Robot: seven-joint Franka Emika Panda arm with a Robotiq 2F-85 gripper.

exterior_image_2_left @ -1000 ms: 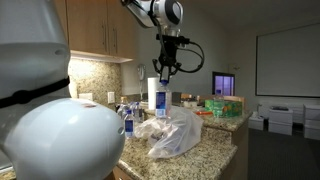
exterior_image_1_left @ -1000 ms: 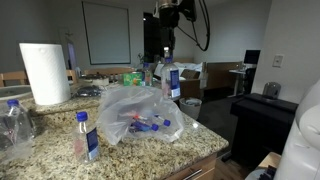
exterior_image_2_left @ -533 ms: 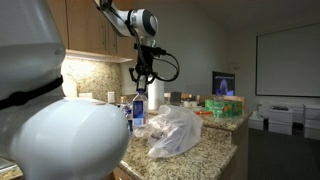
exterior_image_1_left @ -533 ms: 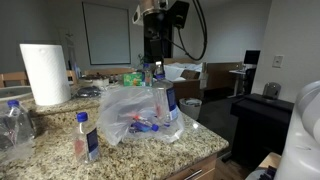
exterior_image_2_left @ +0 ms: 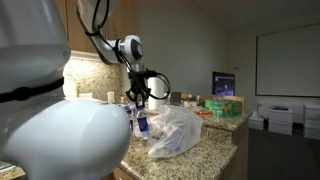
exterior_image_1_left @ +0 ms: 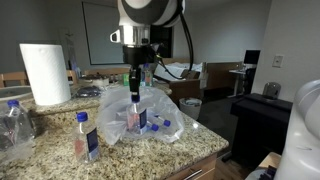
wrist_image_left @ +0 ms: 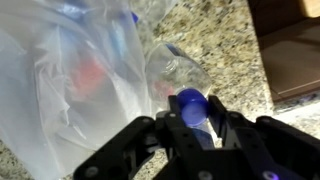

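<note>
The clear plastic water bottle with a blue cap [wrist_image_left: 190, 100] hangs upright at the mouth of a crumpled transparent plastic bag [exterior_image_1_left: 150, 112]. In one exterior view its body shows clear of the film on the side of the bag nearer the wall cabinets [exterior_image_2_left: 140, 122]. The black fingers [wrist_image_left: 232, 122] are clamped on its cap, one on each side. The wrist view looks down past the cap onto the counter. Several more small bottles with blue caps [exterior_image_1_left: 152, 126] lie on the bag's bottom. The bag sits on the speckled granite counter [exterior_image_1_left: 195, 148]. A small blue-capped bottle [exterior_image_1_left: 86, 137] stands near the bag well back from the counter's front edge. A tall white paper-towel roll [exterior_image_1_left: 44, 73] stands well apart.
</note>
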